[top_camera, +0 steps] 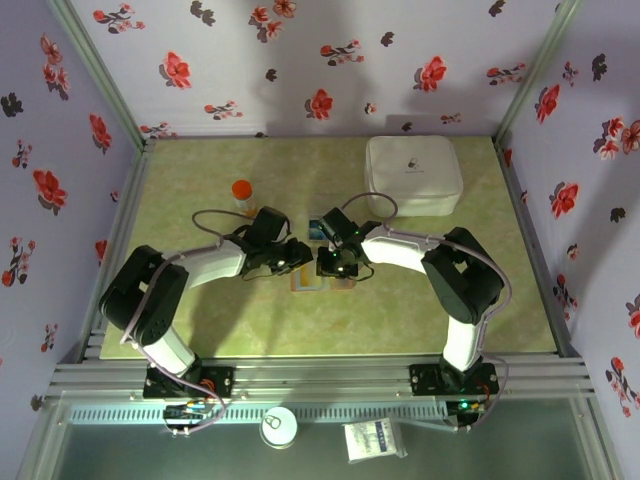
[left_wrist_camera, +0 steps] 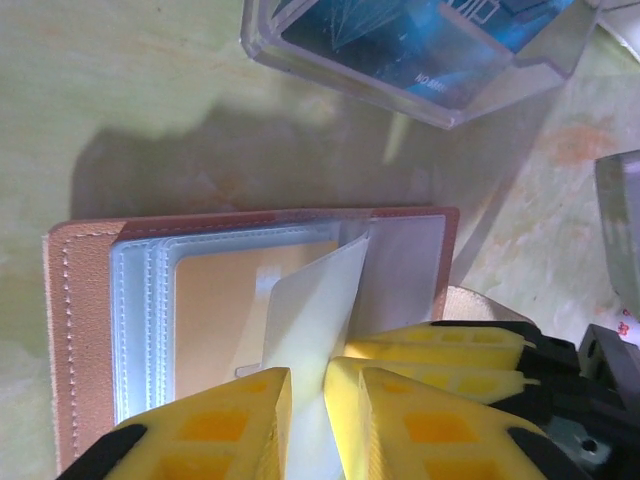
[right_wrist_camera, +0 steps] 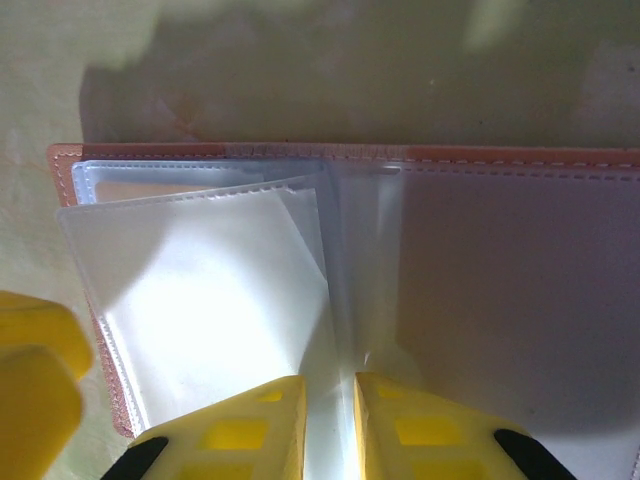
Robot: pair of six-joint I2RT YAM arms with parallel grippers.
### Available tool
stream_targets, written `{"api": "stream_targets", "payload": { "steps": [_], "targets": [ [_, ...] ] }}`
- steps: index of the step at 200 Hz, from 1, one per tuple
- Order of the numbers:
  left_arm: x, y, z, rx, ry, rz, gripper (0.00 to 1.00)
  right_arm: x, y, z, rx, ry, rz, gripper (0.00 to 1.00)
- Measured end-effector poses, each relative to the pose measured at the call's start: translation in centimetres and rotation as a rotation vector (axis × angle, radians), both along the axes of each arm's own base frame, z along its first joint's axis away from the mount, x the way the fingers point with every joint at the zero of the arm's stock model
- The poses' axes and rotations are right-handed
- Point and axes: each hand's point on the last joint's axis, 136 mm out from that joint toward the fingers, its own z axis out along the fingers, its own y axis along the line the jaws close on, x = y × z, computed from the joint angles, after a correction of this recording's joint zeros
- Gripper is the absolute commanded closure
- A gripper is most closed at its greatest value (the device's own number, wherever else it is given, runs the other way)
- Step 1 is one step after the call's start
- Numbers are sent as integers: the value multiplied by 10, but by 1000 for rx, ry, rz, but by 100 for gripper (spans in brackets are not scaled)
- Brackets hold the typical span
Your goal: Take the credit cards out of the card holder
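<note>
At the middle of the desk (top_camera: 400, 320): card holder (left_wrist_camera: 80, 330), tan, lying open and flat, clear plastic sleeves fanned over both halves.

Left gripper (left_wrist_camera: 310, 385): yellow fingers (left_wrist_camera: 210, 430) over the holder, gap narrow, one clear sleeve leaf standing up between them. I cannot tell whether it is pinched.

Right gripper (right_wrist_camera: 330, 385): meets the left one over the holder, gap narrow, the fold of the sleeves lying in it. Grip likewise uncertain.

Credit cards (left_wrist_camera: 400, 40): blue and teal, inside something clear-rimmed on the desk just beyond the holder's far edge.

Orange-capped bottle (top_camera: 242, 195): upright, behind the left arm.

White rounded box (top_camera: 413, 172): at the far right, well apart.
</note>
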Motion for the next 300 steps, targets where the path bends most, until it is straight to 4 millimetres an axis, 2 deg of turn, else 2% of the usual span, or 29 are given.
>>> {"api": "stream_targets", "payload": {
  "steps": [67, 111, 186, 217, 272, 300],
  "targets": [
    [-8, 4, -13, 22, 29, 11, 67, 0, 0, 0, 0, 0, 0, 80],
    [-8, 6, -15, 35, 30, 25, 66, 0, 0, 0, 0, 0, 0, 79],
    [-5, -1, -9, -7, 22, 25, 77, -1, -1, 3, 4, -4, 0, 77],
    [-5, -4, -6, -23, 20, 21, 79, 1, -1, 12, 15, -24, -3, 76],
    [-7, -6, -6, -19, 24, 15, 81, 4, -7, 40, 39, -97, -13, 75],
    [-6, -15, 3, -30, 11, -3, 82, 4, -16, 51, 51, -121, -30, 74]
  ]
}}
